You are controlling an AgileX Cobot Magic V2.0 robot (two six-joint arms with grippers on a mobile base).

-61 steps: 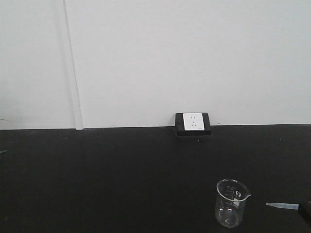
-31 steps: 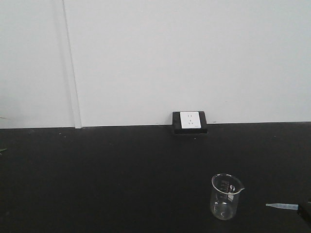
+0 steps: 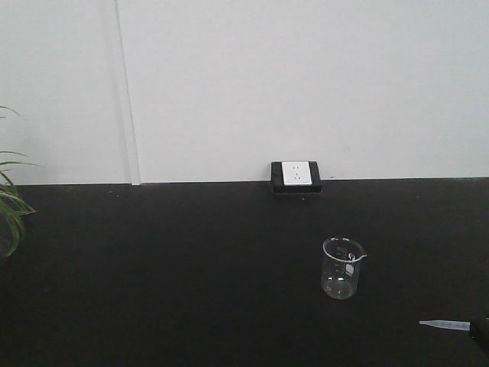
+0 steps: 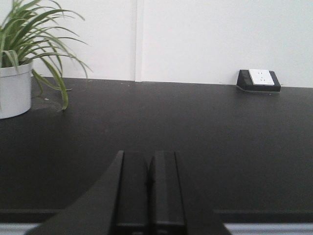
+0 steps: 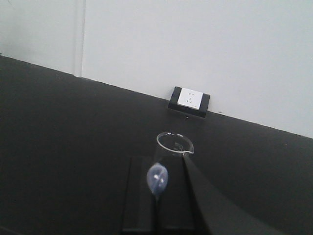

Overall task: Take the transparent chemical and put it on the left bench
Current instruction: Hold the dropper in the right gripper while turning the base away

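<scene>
The transparent chemical, a slim bluish-white pipette (image 3: 445,325), sticks out to the left from my right gripper (image 3: 482,330) at the lower right edge of the front view, above the black bench. In the right wrist view the right gripper (image 5: 157,161) is shut on the pipette (image 5: 157,180), whose bulb points at the camera. My left gripper (image 4: 149,157) is shut and empty, low over the black bench top. The left bench with white bins is out of view.
A clear glass beaker (image 3: 341,267) stands on the black bench top (image 3: 191,267), just beyond the right gripper (image 5: 175,143). A black-framed white wall socket (image 3: 296,175) sits at the white back wall. A potted plant (image 4: 17,73) stands at the left, its leaves (image 3: 11,202) at the front view's edge.
The view has drawn back from the bench: the beaker and socket now sit farther away and higher, and plant leaves have come in at the left. The pipette stays held in the right gripper.
</scene>
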